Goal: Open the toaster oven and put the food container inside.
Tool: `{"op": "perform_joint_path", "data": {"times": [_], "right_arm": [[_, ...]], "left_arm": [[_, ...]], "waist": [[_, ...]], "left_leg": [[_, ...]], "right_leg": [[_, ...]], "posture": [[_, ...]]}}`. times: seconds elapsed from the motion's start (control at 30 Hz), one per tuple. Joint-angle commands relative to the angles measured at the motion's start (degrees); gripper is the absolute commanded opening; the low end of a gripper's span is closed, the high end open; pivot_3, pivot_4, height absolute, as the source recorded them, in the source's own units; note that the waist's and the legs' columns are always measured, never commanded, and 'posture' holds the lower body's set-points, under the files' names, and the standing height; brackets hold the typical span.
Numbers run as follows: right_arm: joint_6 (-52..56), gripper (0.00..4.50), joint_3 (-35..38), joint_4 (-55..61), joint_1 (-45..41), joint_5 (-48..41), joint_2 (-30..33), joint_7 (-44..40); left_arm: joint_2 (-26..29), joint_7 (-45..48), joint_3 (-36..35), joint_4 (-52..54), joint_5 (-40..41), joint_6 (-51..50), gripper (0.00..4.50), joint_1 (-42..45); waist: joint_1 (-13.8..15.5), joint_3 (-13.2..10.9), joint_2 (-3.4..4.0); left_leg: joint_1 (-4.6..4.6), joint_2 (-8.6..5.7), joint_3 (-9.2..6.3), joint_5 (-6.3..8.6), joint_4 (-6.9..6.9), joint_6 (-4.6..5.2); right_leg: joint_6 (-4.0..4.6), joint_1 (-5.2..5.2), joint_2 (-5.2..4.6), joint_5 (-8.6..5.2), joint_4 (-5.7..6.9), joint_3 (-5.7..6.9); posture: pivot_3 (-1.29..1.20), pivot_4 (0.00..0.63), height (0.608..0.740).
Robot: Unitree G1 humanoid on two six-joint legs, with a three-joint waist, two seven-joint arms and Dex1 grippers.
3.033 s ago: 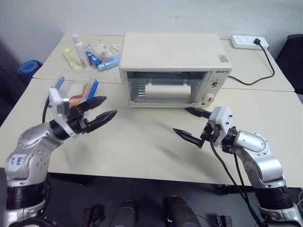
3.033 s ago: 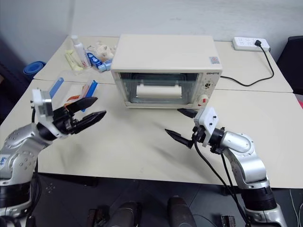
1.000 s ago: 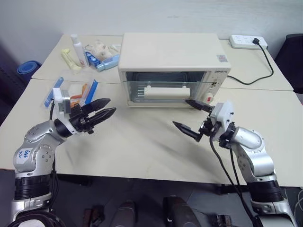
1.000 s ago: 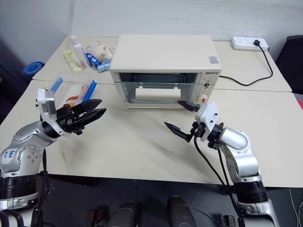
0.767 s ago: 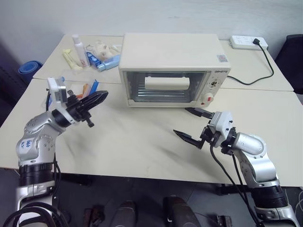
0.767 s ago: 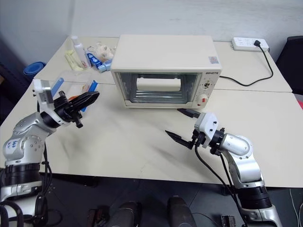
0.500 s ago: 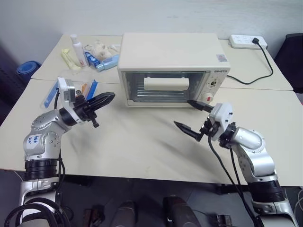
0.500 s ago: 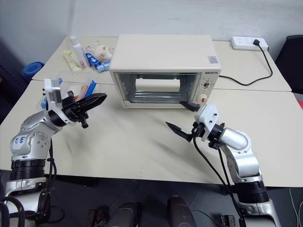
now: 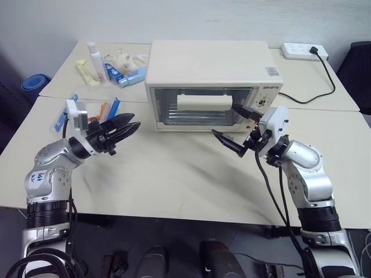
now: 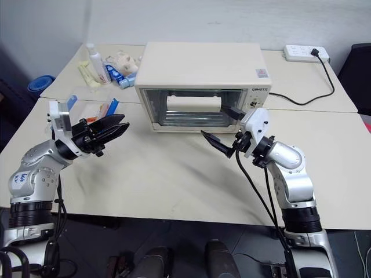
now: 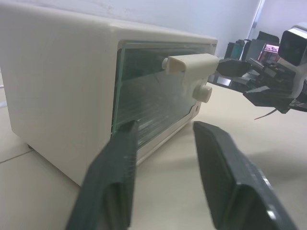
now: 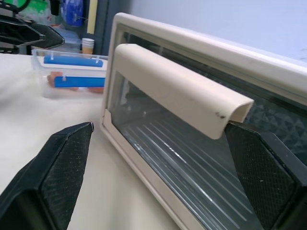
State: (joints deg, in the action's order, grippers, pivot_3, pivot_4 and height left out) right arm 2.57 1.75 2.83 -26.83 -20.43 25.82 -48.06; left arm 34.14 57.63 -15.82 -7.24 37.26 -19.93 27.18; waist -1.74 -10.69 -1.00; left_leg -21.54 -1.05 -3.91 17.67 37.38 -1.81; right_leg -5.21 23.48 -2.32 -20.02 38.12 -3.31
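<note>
- Plainly, the food container comes first on the left: a shallow clear box with two blue clips and orange pieces inside, lying flat on the desk at about nine o'clock from the toaster oven, well apart from it; it looks light, with thin walls that would flex under a hard squeeze and smooth plastic that may slip, so I would take it across its short span, by the rim or the clipped edges, and keep it level.
- The left hand hangs just in front of the container, towards the oven, its two black fingers parted with nothing between them; it points at the oven's left front corner without touching it.
- The toaster oven sits at the desk's twelve o'clock, door shut; it is a stiff, heavy box unlikely to slide at a light tug, but the glass door is fragile and should not be knocked; the proper hold is the cream bar handle across the top of the door, which probably swings down from a bottom hinge.
- The right hand is spread wide and empty, level with the handle's right end; one finger is near the control panel at three o'clock of the door, the other out over the desk; whether either touches the handle I cannot tell.
- The handle is smooth and rounded, so a grip set deep around it should hold best.
</note>
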Motion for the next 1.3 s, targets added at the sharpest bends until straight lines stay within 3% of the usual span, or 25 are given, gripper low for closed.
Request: {"op": "perform_joint_path", "data": {"times": [0.03,0.1,0.13,0.43,0.9,1.03,1.2,1.3], "right_arm": [[-0.6,4.5,-0.1,3.4,0.7,-1.2,0.5,-1.5],[-1.0,4.5,-0.2,4.6,2.0,-1.2,1.2,-2.4],[-1.7,4.5,-0.3,5.5,3.4,-0.9,2.0,-3.3],[-7.6,4.5,-1.9,8.9,12.4,2.3,6.1,-7.3],[-12.2,4.5,-0.4,8.2,16.7,4.5,6.8,-6.1],[-14.3,4.5,3.6,10.7,23.8,3.1,8.1,-5.2],[-15.3,4.5,15.0,14.7,39.9,0.1,10.0,-4.6],[-18.3,4.5,20.8,14.6,41.3,-1.0,9.6,-2.5]], "left_arm": [[0.1,-0.2,-1.8,2.2,1.5,0.1,0.72,-0.2],[0.1,-0.7,-1.9,1.9,1.4,0.1,0.12,0.0],[0.0,-1.1,-2.1,1.4,1.5,-0.1,0.06,0.5],[-0.9,-3.6,-1.8,-5.0,-0.7,1.8,0.06,5.8],[-9.8,1.0,9.8,-13.7,-8.4,6.0,0.06,13.6],[-8.9,3.0,11.3,-13.3,-9.8,5.2,0.06,12.7],[-5.9,5.8,15.7,-11.3,-15.0,7.3,0.06,8.8],[-5.5,5.5,16.6,-9.4,-15.3,6.1,0.06,5.6]], "waist": [[0.0,0.0,0.0],[0.0,0.0,0.0],[0.0,0.0,0.0],[0.1,0.0,0.0],[0.2,0.0,-0.02],[0.3,0.0,-0.02],[0.7,0.0,-0.03],[0.1,0.0,-0.03]], "left_leg": [[0.0,0.0,0.0,0.0,0.0,0.0],[0.0,0.01,0.0,0.01,0.0,0.01],[0.0,0.01,0.0,0.01,0.0,0.01],[0.0,0.0,0.02,0.1,0.07,0.18],[0.0,-0.03,0.04,0.01,0.19,0.01],[-0.02,-0.06,0.03,0.01,0.28,0.02],[-0.02,-0.08,0.01,0.09,0.26,0.15],[0.11,-0.1,0.1,0.17,0.26,0.3]], "right_leg": [[0.0,0.0,0.0,0.0,0.01,0.0],[0.0,0.01,0.01,0.0,0.02,0.0],[0.0,0.01,0.0,0.0,0.02,0.0],[0.0,-0.02,0.02,0.0,0.05,0.0],[0.0,-0.01,0.04,0.0,0.2,-0.01],[0.0,-0.03,0.01,0.0,0.22,-0.01],[-0.01,-0.09,0.01,0.0,0.19,-0.02],[-0.02,-0.21,0.0,0.0,0.15,-0.13]], "posture": [[0.0,0.15,0.74],[0.0,0.15,0.74],[0.0,0.15,0.74],[0.0,0.15,0.74],[0.0,0.15,0.74],[0.0,0.15,0.74],[0.0,0.15,0.74],[0.0,0.15,0.74]]}}
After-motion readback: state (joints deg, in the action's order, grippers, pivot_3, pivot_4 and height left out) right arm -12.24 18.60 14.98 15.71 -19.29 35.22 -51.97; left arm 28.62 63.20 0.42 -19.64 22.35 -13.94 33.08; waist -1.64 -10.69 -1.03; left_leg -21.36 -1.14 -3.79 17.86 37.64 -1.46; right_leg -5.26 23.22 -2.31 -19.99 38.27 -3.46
